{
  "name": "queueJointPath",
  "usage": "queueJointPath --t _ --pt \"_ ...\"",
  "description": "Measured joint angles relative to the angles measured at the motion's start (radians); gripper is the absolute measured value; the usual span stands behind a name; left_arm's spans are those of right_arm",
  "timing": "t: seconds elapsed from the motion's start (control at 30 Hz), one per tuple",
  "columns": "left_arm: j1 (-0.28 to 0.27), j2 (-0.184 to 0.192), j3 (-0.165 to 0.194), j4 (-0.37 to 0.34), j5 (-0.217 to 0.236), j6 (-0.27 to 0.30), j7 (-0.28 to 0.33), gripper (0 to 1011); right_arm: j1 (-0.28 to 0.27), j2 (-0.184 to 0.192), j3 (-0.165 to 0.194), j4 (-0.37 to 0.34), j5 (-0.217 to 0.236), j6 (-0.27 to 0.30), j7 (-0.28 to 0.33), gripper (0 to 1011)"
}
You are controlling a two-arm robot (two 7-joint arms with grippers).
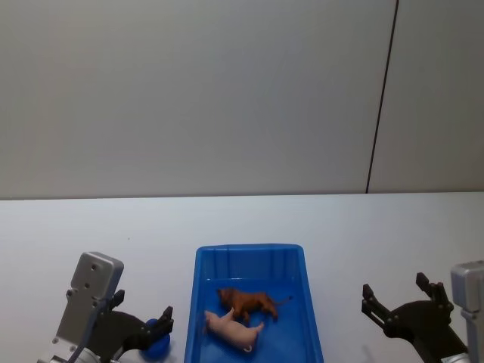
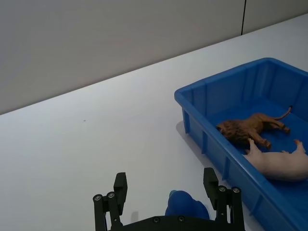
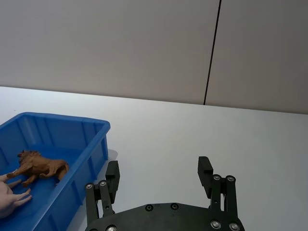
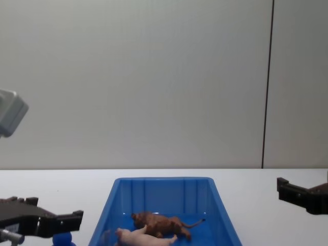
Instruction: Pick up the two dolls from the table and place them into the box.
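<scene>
Fingers (image 2: pixel 121 186) of both grippers, left (image 1: pixel 144 321) and right (image 1: pixel 399 301), spread empty beside the box (image 1: pixel 204 302); plastic lion (image 1: pixel 246 303) and pig (image 1: pixel 231 330) lie inside.

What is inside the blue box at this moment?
The box holds the brown lion and the pink pig, both lying on its floor, the pig nearer the robot. The floor beneath them is covered.

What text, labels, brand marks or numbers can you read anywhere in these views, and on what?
None: no readable text shows in any view.
The blue box has plain walls and rim.
The lion and pig lying inside it carry no marks.
The left gripper and right gripper, both open, show only screws, no lettering.
The white table and the wall are bare of writing.
</scene>
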Motion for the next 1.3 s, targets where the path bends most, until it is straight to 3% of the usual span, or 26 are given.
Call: queueJointPath --t 0.4,0.57,0.73,0.8,1.1,1.3 --pt "-0.021 -0.015 -0.002 0.057 0.007 0.019 -0.048 1002 0.000 0.000 0.000 0.000 0.000 0.000 0.000 1001" --pt "-0.030 -0.023 -0.001 0.079 0.010 0.025 -0.075 931 0.000 0.000 0.000 0.000 0.000 0.000 0.000 1001" --pt "-0.035 -0.030 0.001 0.094 0.010 0.032 -0.090 763 0.000 0.000 0.000 0.000 0.000 0.000 0.000 1001" --pt "-0.035 -0.031 0.001 0.096 0.010 0.034 -0.092 744 0.000 0.000 0.000 0.000 0.000 0.000 0.000 1001" --pt "-0.029 -0.034 0.002 0.097 0.008 0.038 -0.089 421 0.000 0.000 0.000 0.000 0.000 0.000 0.000 1001" --pt "-0.021 -0.034 0.001 0.086 0.006 0.032 -0.079 288 0.000 0.000 0.000 0.000 0.000 0.000 0.000 1001"
